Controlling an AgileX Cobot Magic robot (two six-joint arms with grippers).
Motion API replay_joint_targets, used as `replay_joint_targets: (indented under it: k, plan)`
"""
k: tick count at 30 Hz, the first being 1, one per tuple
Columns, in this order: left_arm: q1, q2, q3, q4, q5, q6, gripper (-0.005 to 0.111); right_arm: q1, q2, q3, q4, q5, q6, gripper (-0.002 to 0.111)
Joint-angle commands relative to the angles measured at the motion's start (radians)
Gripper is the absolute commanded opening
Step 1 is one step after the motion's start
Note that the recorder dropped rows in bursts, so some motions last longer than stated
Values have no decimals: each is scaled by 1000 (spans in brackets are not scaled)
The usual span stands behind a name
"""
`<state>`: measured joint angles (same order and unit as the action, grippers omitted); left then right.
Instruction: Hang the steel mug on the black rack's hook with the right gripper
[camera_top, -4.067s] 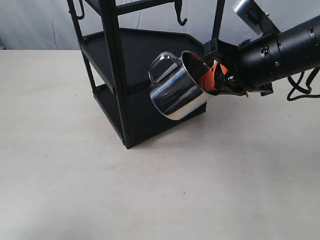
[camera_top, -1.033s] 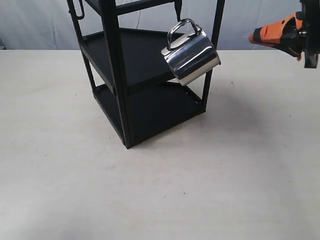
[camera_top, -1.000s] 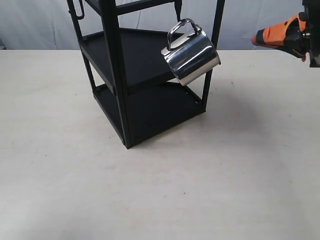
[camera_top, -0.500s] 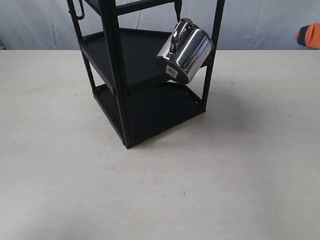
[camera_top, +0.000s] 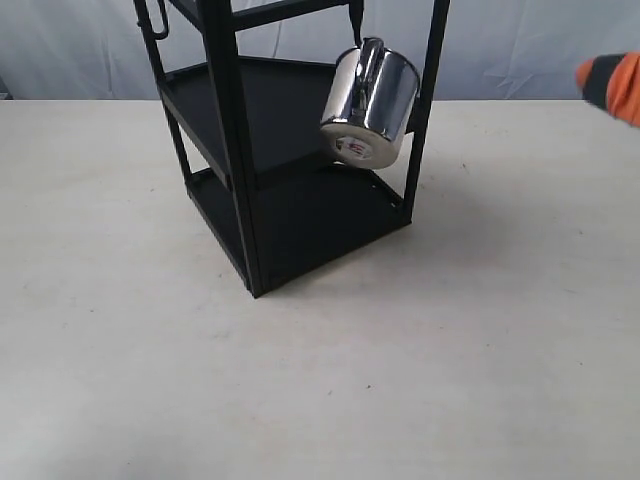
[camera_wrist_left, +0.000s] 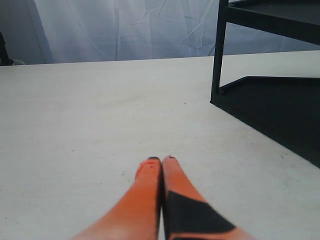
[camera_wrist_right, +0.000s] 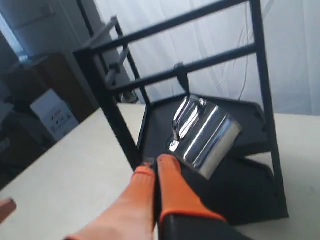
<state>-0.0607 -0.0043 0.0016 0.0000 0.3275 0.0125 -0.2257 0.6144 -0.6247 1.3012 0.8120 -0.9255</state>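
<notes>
The steel mug (camera_top: 371, 104) hangs by its loop handle from the hook (camera_top: 356, 22) under the black rack's (camera_top: 232, 150) top bar, tilted so its stickered base faces the camera. In the right wrist view the mug (camera_wrist_right: 206, 135) dangles from the hook (camera_wrist_right: 181, 80), free of any gripper. My right gripper (camera_wrist_right: 156, 164) is shut and empty, well clear of the mug; in the exterior view only its orange tip (camera_top: 612, 82) shows at the right edge. My left gripper (camera_wrist_left: 161, 161) is shut and empty, low over the table.
The rack's lower tray (camera_wrist_left: 280, 107) lies beside the left gripper. A second black hook (camera_top: 157, 20) hangs at the rack's upper left. Cardboard boxes (camera_wrist_right: 52, 115) stand beyond the table. Pale tabletop (camera_top: 300, 380) spreads in front of the rack.
The right gripper let go of the mug and drew back to the right edge of view. The mug, left on the hook, has swung and turned so its base faces the camera.
</notes>
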Motion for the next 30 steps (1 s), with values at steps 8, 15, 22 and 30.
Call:
replay_joint_targets:
  k: [8,15,22,30]
  plan:
    - [-2,4,-2,0,-13,-4,0,87,-263,178,-146,-529,29,-1]
    - [-2,4,-2,0,-13,-4,0,77,-394,350,-353,-579,33,-1]
    - [-2,4,-2,0,-13,-4,0,74,-389,404,-558,-568,189,-1]
    - [-2,4,-2,0,-13,-4,0,74,-422,449,-1207,-521,915,-1]
